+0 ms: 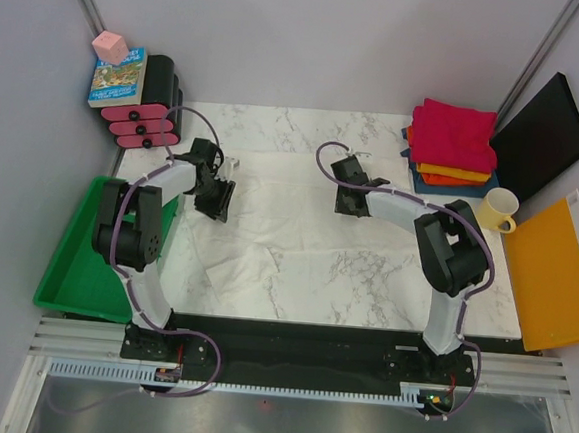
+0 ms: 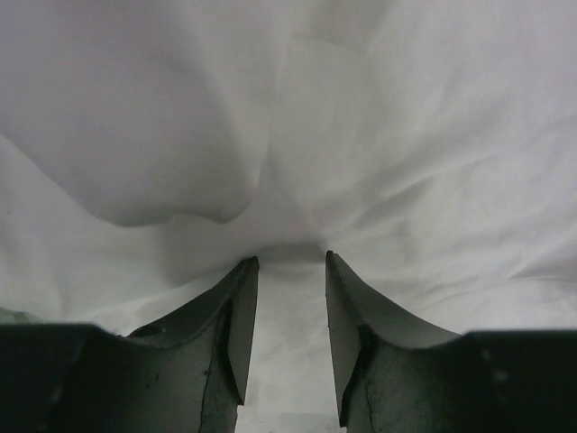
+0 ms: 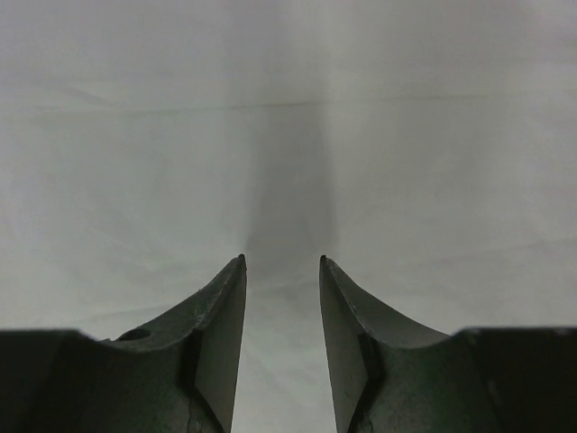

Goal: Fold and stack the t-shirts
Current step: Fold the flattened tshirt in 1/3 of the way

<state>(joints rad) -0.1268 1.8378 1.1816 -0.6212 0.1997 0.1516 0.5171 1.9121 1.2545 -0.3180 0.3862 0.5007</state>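
Off-white t-shirt [image 1: 280, 206] lies crosswise beneath both arms; left gripper [image 2: 287, 258] and right gripper [image 3: 281, 260] narrowly parted, empty.

Robotics laboratory test cell. Indicators: grey partition walls [image 1: 324, 39] behind and beside the marble-pattern table [image 1: 365, 283]; aluminium rail [image 1: 69, 338] along the table's near edge; two bolted arm bases [image 1: 154, 341] there.

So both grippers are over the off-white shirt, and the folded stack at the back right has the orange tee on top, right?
Not quite. The top external view shows the magenta tee on top; the orange tee lies under it. The left gripper and right gripper are indeed over the off-white shirt.
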